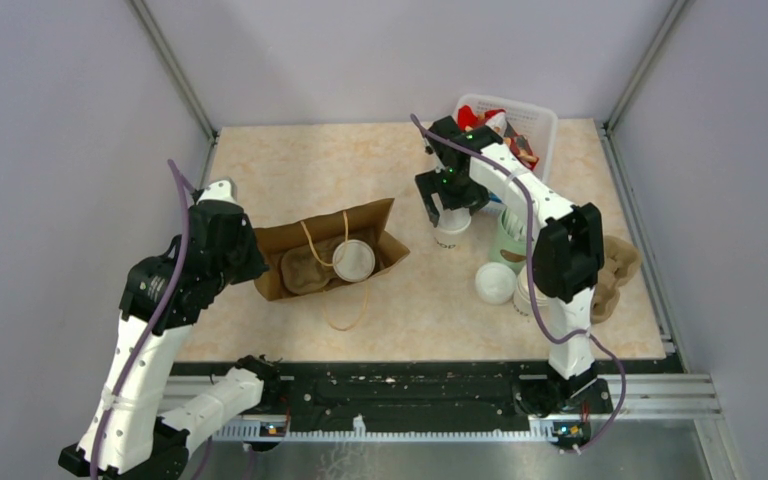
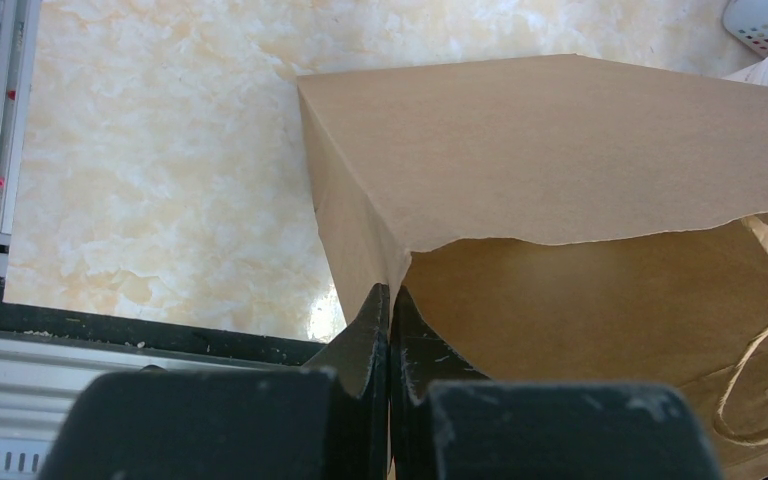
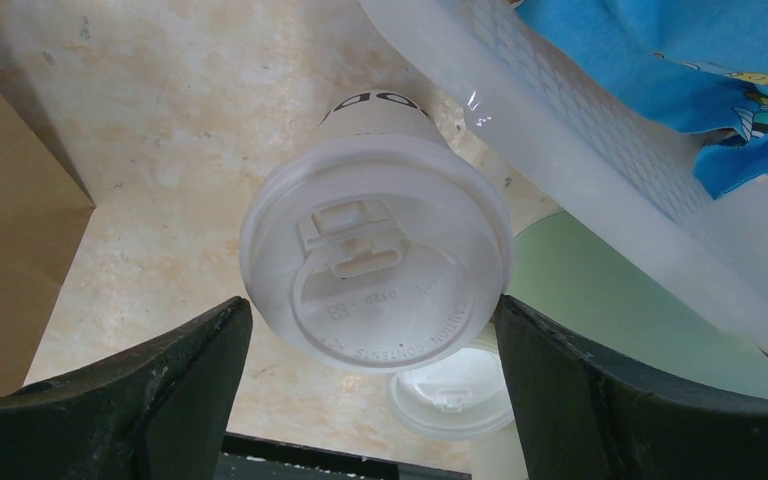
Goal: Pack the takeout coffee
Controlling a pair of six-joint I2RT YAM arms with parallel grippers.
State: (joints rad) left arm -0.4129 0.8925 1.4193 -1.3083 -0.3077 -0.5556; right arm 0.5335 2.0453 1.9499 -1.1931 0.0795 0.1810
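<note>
The right gripper (image 3: 372, 302) is closed on the lidded takeout coffee (image 3: 375, 250), its lettering mostly hidden; the stiff brown paper bag (image 2: 560, 150) is pinched by the left gripper (image 2: 390, 292).

takeout coffee (image 1: 451, 238) right of bag (image 1: 365, 216), basket (image 1: 548, 128) behind

1. Cannot read the black lettering on the takeout coffee (image 3: 375, 270): cut short by its lid in the right wrist view, too small from above.
2. Cannot tell whether the right gripper (image 3: 372, 302) touches that lid or stands just beside it.
3. Cannot identify the red and white things (image 1: 490, 120) in the far-right basket (image 1: 548, 130) from above; see only a corner of blue wrapping (image 3: 660, 60) in the right wrist view, cut off top and right.
4. See only part of the paper bag (image 2: 560, 150) in the left wrist view, cut off right and near.
5. Lose its rim between the closed fingers of the left gripper (image 2: 390, 310).
</note>
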